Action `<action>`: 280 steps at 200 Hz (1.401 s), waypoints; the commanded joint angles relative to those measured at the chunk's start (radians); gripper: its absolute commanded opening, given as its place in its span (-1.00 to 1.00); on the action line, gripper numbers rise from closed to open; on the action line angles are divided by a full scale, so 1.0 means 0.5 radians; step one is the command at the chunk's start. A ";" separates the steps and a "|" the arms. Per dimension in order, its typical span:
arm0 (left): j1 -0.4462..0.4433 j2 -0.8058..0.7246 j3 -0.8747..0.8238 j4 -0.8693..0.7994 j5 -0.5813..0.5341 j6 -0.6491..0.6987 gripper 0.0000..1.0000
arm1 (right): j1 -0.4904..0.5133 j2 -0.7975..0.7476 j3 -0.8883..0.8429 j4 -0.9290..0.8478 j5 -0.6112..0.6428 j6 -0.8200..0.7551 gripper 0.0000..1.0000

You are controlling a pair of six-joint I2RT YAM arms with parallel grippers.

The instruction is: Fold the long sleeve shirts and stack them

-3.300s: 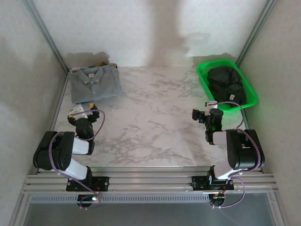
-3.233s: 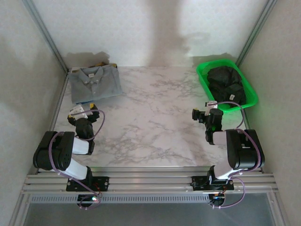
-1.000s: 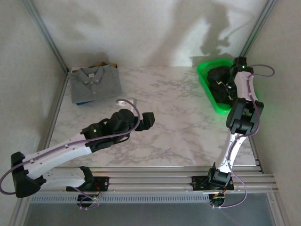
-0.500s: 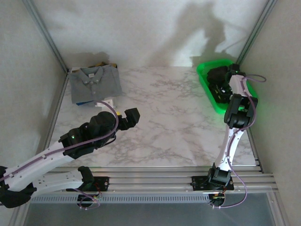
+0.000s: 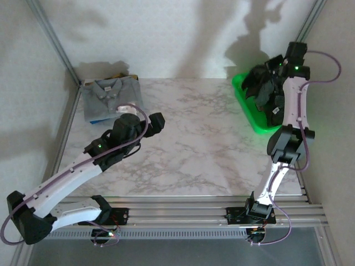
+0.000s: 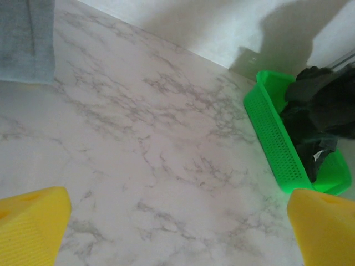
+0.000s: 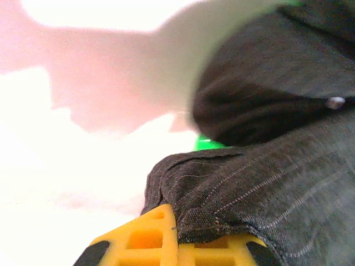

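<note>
The right claw (image 5: 279,66) hung high over the far right corner of the table (image 5: 194,144), closed on the dark charcoal shirt (image 5: 263,83). In the right wrist view a hemmed edge of the finely striped cloth lay pinched against a yellow finger (image 7: 161,237), with a pale button (image 7: 335,102) showing on a fold above it. The shirt drooped in a bunched mass from the claw. Its lower folds reached down into the bright green basket (image 5: 246,104), which sat at that same corner.

The left arm stretched out over the left half of the table, its claw (image 5: 156,123) above the marble surface and holding nothing. Its two yellow fingertips (image 6: 32,224) stood at opposite sides of the left wrist view, spread wide, with bare table between them. That camera faced across the table toward the basket and the raised dark shirt.

The grey-blue shirt (image 5: 111,97) lay folded flat at the far left corner of the table, collar toward the back wall, just beyond the left claw and apart from it.
</note>
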 commanded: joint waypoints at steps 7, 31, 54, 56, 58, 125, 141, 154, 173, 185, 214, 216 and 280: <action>0.126 0.153 0.189 0.208 0.217 0.111 0.99 | 0.096 -0.294 0.045 0.403 -0.326 0.067 -1.00; 0.235 0.296 0.395 0.279 0.297 0.149 0.99 | 0.210 -0.447 0.096 0.681 -0.489 0.243 -1.00; 0.376 0.391 0.614 0.321 0.387 0.144 0.99 | 0.415 -0.455 0.258 0.865 -0.662 0.437 -1.00; 0.390 0.398 0.629 0.320 0.390 0.146 0.99 | 0.436 -0.454 0.282 0.880 -0.672 0.447 -1.00; 0.402 0.403 0.657 0.315 0.393 0.147 0.99 | 0.461 -0.449 0.296 0.886 -0.680 0.459 -1.00; 0.776 0.309 1.171 0.205 0.459 0.193 0.99 | 1.245 0.036 1.118 1.224 -0.625 0.958 -1.00; 0.834 0.218 1.207 0.161 0.414 0.231 0.99 | 1.377 0.176 1.284 1.278 -0.579 1.091 -1.00; 0.881 0.145 1.240 0.114 0.362 0.266 0.99 | 1.478 0.243 1.350 1.296 -0.568 1.134 -1.00; 0.923 0.051 1.273 0.051 0.290 0.334 0.99 | 1.540 0.256 1.331 1.162 -0.652 1.104 -1.00; 0.928 0.002 1.269 0.005 0.266 0.369 0.99 | 1.547 0.217 1.285 0.836 -0.697 0.945 -1.00; 0.928 -0.138 1.119 -0.115 0.305 0.374 0.99 | 1.533 -0.085 0.763 -0.099 -0.580 0.339 -1.00; 0.928 -0.155 1.091 -0.120 0.308 0.370 0.99 | 1.529 -0.113 0.706 -0.115 -0.571 0.308 -1.00; 0.841 -0.643 0.083 -0.228 0.539 0.037 0.99 | 1.312 -1.242 -1.557 -0.306 -0.301 -0.189 -1.00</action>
